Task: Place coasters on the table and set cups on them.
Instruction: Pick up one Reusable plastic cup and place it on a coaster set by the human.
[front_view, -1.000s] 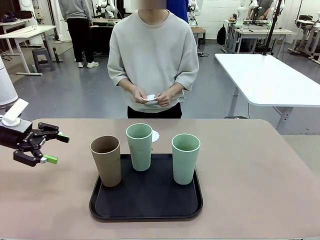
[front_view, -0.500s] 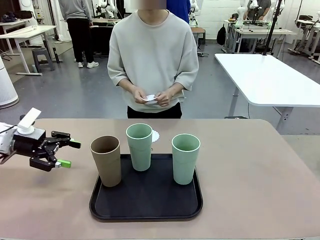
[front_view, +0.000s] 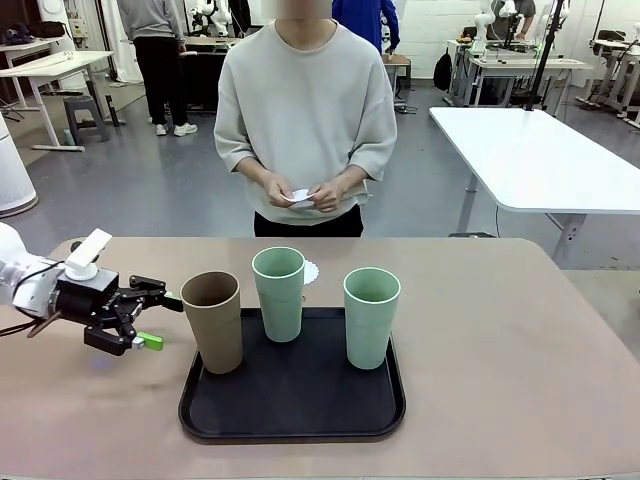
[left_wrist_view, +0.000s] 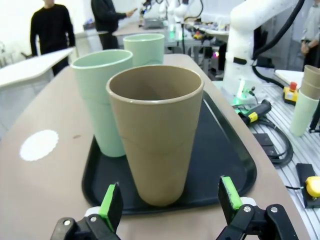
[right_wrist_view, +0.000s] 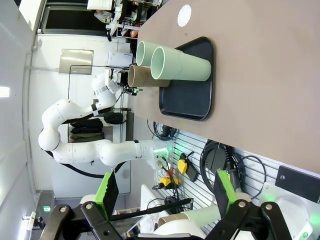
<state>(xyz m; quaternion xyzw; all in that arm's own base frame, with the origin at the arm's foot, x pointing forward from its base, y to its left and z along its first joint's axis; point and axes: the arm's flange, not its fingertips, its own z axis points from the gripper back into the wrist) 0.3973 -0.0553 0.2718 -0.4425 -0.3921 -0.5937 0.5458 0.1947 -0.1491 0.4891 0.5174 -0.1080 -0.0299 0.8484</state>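
Brown cup (front_view: 212, 320) just ahead of my left gripper (front_view: 161, 321), nearer to it than a second ago, jaws spread wide and empty, mint cup (left_wrist_view: 97, 95) beyond.

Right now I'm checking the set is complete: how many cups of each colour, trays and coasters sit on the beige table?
Brown cup: 1
Mint green cups: 2
Black tray: 1
White coaster: 1
Total: 5
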